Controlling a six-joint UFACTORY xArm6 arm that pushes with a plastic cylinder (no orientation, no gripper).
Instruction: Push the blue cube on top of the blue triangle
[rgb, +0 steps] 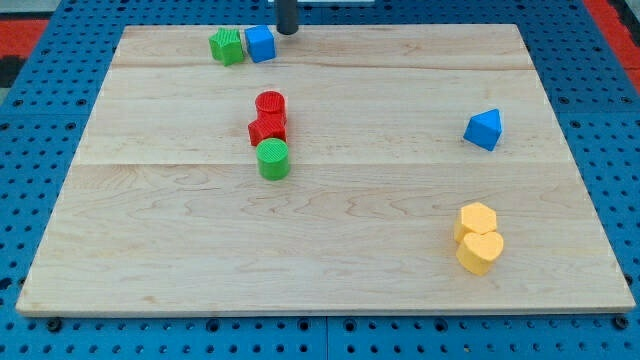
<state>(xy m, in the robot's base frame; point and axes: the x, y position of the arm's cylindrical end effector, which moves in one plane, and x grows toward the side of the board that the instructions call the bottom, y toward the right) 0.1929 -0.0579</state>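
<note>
The blue cube sits near the top edge of the wooden board, a narrow gap from a green block on its left. The blue triangle lies far off at the view's right, about mid-height. My tip is at the view's top, just right of and slightly above the blue cube, close to it; I cannot tell if it touches.
A red cylinder, a red block and a green cylinder form a column at centre-left. A yellow hexagon and a yellow heart sit at the lower right. The board lies on a blue pegboard.
</note>
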